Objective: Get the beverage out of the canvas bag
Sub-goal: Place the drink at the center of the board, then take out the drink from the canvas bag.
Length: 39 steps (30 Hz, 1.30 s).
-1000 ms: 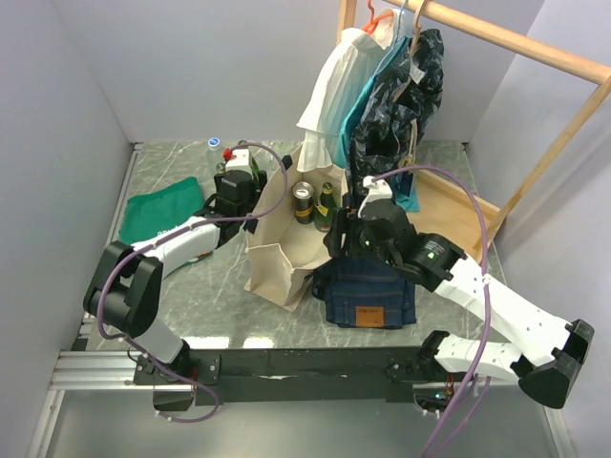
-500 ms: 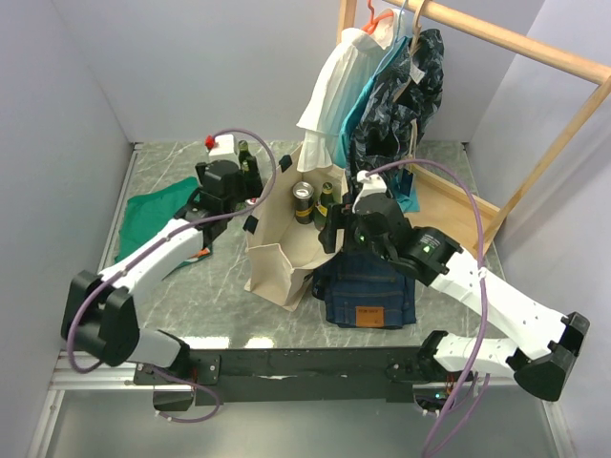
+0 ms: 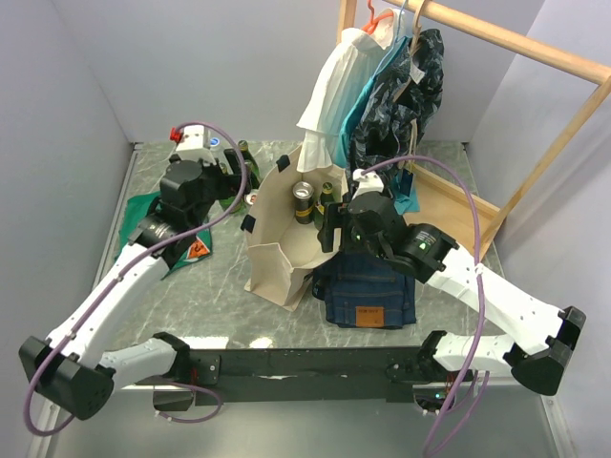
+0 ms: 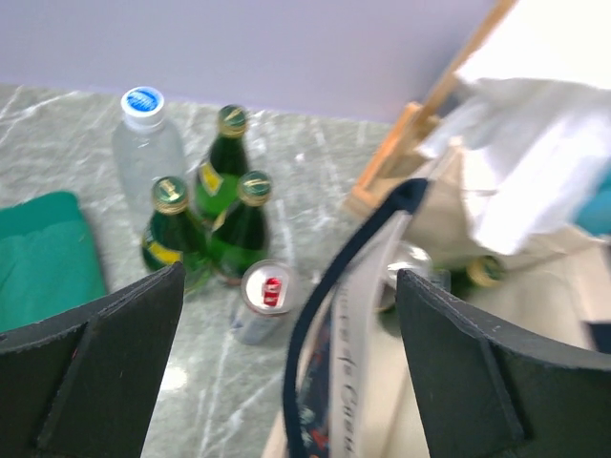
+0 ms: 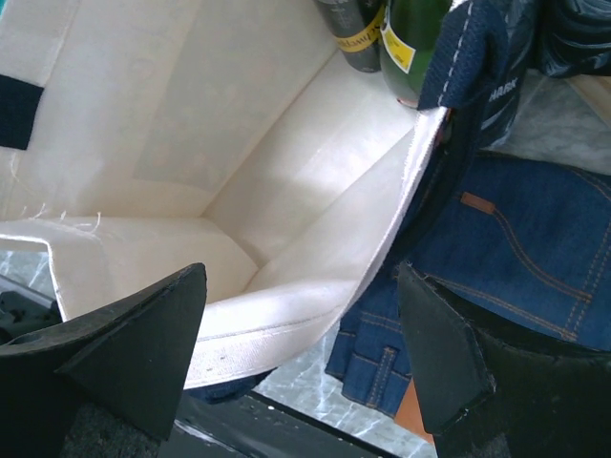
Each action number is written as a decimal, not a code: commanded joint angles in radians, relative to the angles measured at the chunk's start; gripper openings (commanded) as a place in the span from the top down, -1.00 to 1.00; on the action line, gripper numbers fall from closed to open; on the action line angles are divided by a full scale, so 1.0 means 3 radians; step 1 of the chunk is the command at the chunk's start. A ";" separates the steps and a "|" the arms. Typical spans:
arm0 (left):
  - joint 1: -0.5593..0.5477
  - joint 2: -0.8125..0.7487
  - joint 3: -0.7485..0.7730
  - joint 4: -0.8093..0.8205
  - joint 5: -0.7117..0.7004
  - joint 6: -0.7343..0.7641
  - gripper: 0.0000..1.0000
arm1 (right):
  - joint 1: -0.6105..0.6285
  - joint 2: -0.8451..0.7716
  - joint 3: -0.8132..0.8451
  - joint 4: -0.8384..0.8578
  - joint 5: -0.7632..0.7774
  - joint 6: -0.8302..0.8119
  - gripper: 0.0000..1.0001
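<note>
Folded blue jeans [image 3: 368, 296] lie nearest, just beside the canvas bag [image 3: 277, 253]. Right gripper [image 5: 296, 334]: fingers spread wide, empty, with the bag's jeans-side rim seen between them. A can [image 3: 303, 198] and a green bottle [image 5: 412, 33] stand at the bag's far end. Left gripper [image 4: 286, 372]: spread, empty, above the navy handle [image 4: 329, 277]. Beyond, on the table [image 4: 315, 162]: three glass bottles [image 4: 239, 239], a water bottle [image 4: 143, 143] and a second can [image 4: 263, 296].

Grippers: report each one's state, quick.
Left gripper: open, empty.
Right gripper: open, astride the bag rim, holding nothing.

Marble table [image 3: 220, 305]: canvas bag [image 3: 277, 258], bottles [image 4: 218, 181], jeans [image 3: 368, 296]
</note>
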 commanded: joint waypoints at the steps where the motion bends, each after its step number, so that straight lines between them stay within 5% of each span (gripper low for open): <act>1: -0.0001 -0.0171 0.0181 -0.0093 0.0404 -0.0056 -0.93 | 0.0058 0.0009 0.0175 -0.0033 0.0153 0.0070 -0.74; 20: -0.0001 -0.0350 0.0345 -0.0313 0.0987 -0.0020 -0.93 | 0.0150 0.0265 0.0313 0.0013 0.0265 -0.0022 -0.76; 39: -0.0006 0.0273 0.0912 -0.0257 0.1243 0.0082 -0.93 | 0.0201 0.0091 0.0125 0.0156 0.0403 -0.0191 -0.80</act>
